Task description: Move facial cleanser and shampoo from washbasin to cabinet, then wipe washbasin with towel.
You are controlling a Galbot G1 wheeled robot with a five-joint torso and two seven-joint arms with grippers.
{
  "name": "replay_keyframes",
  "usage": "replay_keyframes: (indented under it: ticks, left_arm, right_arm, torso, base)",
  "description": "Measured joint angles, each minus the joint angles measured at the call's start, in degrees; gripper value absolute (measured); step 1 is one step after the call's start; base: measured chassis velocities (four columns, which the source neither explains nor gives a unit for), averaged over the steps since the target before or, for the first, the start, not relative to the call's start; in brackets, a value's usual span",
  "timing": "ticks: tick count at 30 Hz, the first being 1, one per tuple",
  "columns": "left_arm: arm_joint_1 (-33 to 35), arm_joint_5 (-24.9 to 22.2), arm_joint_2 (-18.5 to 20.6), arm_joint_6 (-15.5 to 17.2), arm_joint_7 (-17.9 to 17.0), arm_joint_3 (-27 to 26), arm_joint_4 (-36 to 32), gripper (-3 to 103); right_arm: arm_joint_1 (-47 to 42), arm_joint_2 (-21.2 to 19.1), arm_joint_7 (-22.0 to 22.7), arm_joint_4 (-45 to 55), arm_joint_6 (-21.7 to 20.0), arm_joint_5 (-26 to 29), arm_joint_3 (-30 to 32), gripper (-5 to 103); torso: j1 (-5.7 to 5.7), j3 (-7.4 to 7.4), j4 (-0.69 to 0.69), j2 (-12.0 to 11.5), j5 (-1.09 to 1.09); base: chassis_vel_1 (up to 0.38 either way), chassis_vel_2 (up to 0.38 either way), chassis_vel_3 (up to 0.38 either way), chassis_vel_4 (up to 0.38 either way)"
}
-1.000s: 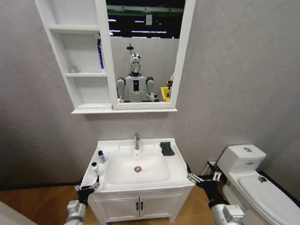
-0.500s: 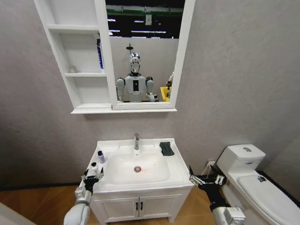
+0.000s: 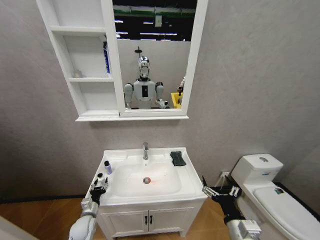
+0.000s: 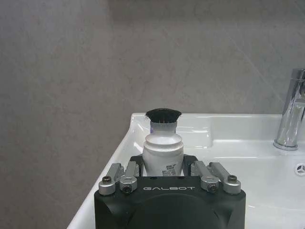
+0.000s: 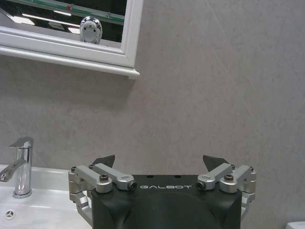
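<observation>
A small white bottle (image 4: 163, 152) with a black cap stands up on the left edge of the white washbasin (image 3: 190, 182). A purple bottle (image 3: 108, 167) stands behind it. The dark towel (image 3: 177, 158) lies by the tap.

White bottle (image 4: 163, 153): base hidden behind the left end effector (image 4: 164, 168) housing; label print too small to read.
Faucet (image 4: 291, 110): cut off at frame edge.
Toilet (image 3: 277, 196): cropped at frame corner.

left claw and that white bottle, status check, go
Left claw closing around white bottle on washbasin left rim. Right claw open, idle right of basin. Towel untouched; nothing blocking.
</observation>
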Motion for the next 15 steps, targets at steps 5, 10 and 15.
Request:
replay_keyframes:
  ticks: [5,10,15]
  left_arm:
    - [3.82,-1.44,1.10,4.25,-1.99,0.17,-8.65,38]
    - [5.87,-3.54,3.80,9.79,-5.70,0.64,-19.33,38]
    - [2.04,-23.64,19.97,27.05,-20.73,2.11,-38.25,38]
  right_arm:
    - [0.32,-0.01,0.22,0.01,-0.35,-0.17,-0.66,100]
    - [0.70,0.26,0.22,-0.15,-0.45,-0.71,-1.36,100]
    - [0.18,0.62,0.19,-0.30,0.11,-1.43,-1.82,100]
  torso:
    - [0.00,0.00,0.01,0.00,-0.01]
    - [0.00,0.00,0.01,0.00,0.01]
    - [-0.01,0.00,0.01,0.00,0.01]
  base:
    - [0.000,0.000,0.000,0.000]
    - [0.000,0.000,0.000,0.000]
    - [0.000,0.000,0.000,0.000]
